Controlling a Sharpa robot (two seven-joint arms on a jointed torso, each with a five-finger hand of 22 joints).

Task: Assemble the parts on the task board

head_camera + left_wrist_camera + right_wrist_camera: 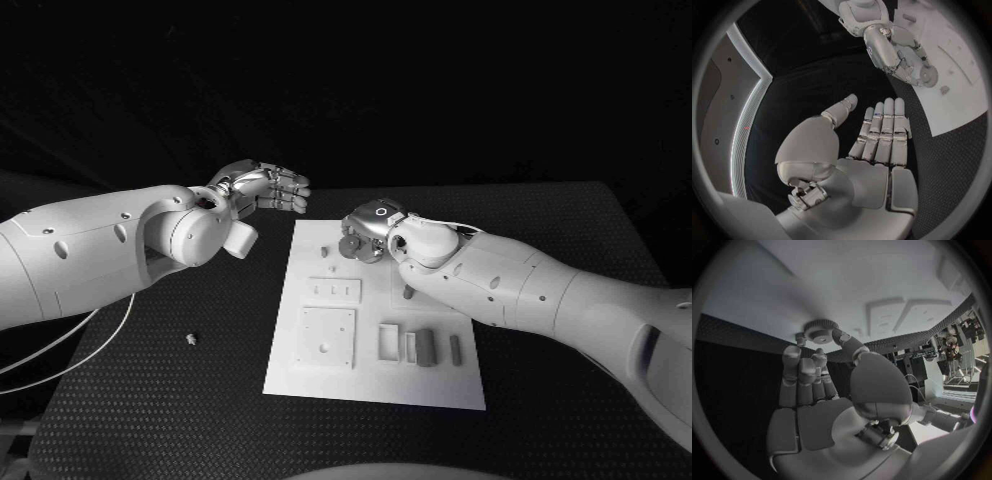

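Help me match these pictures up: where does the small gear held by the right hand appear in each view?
Head view: the gear sits at the right hand, over the task board's far end.
Left wrist view: the gear at the right hand's fingertips, over the board near its edge.
Right wrist view: the gear pinched above the fingers.
Shared landmark: the white task board.

Smooth white rounded arm shells with small dark screw holes, a thin white cable, silver segmented robot hand (pixel 264 187).
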